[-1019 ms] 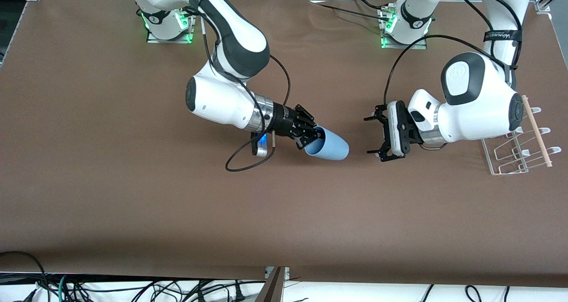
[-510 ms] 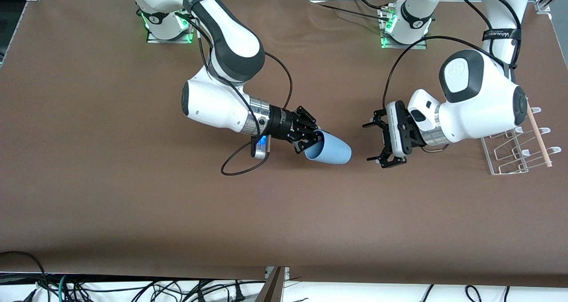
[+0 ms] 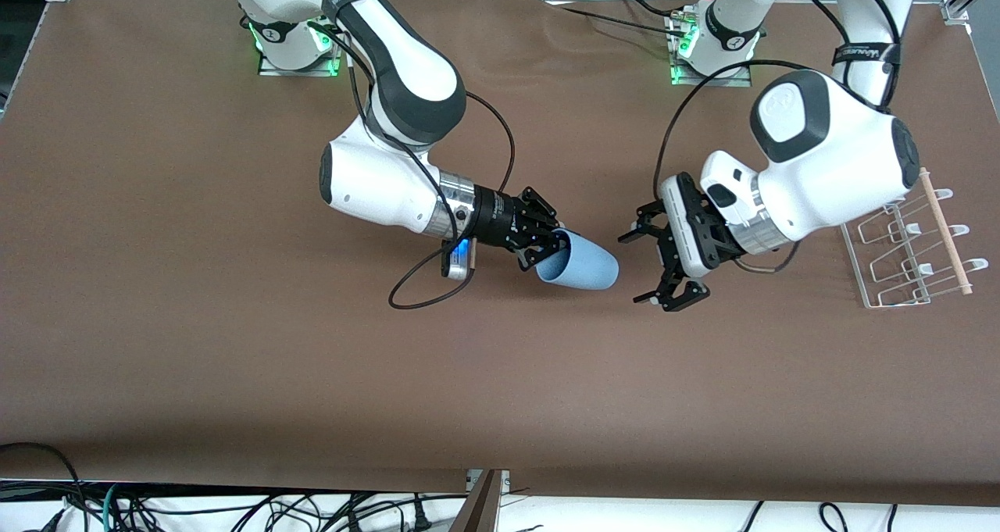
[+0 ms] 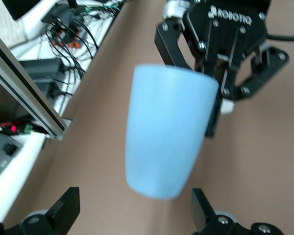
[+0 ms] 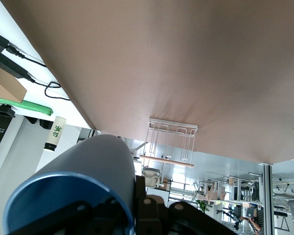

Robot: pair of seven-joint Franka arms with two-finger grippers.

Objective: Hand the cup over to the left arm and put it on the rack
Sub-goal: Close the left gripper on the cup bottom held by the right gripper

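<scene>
Near-to-far: bare table (image 3: 500, 391) nearest cam, then handoff zone mid-table. Cup (image 3: 582, 262) is held up over the mid-table, lying sideways, base aimed at the left arm's end; right gripper (image 3: 544, 244) pinches it at the rim, one finger inside the mouth. Left gripper (image 3: 647, 269) hangs just beside the cup's base, not touching, jaws spread wide; in left wrist view the cup (image 4: 164, 129) sits between its fingertips (image 4: 63, 208). Rack (image 3: 910, 258) stands near the left arm's end, partly under the left arm (image 3: 828, 157). Risks, imo: cup tapers, so a close on the narrow base could squirt it out; right letting go before left has firm hold = drop; rim-only pinch may let the cup pivot when left bumps it; fingers could clash w/ right's if left goes too deep.
</scene>
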